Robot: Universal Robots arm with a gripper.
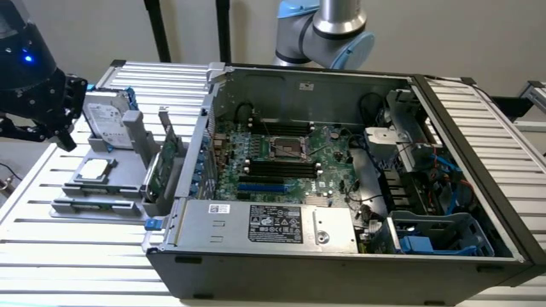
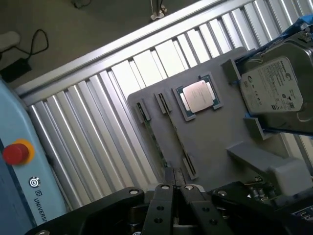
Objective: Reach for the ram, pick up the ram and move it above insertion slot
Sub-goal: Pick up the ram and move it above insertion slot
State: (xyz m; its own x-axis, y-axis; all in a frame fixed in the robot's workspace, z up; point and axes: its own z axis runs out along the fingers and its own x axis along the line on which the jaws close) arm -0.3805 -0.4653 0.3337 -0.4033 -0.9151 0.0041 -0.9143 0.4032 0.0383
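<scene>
Item: long, thin green circuit-board ram stick (image 2: 152, 136). It stands on its long edge in a clipped slot of the grey moulded fixture tray (image 2: 215, 142) on the slatted metal desk (image 2: 98, 137); the clips likely keep it aligned for pickup. Black pincer (image 2: 172, 178): fingers together, empty, hovering near the stick's end.

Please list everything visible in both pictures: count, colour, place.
computer case: one, grey and black, open, middle of the table.
holder tray: one, grey, exterior view's left of the case.
hard drive: one, silver, standing in the tray.
processor: one, silver, flat in the tray.
ram: one, green, on its long edge at the tray's end.
expansion card: one, green, upright, between tray and case.
table: one, silvery slats, under everything.
button: one, red, on a light blue box.
robot arm: one, silver and light blue, behind the case.
pincer: one, black, shut, near the tray.
</scene>
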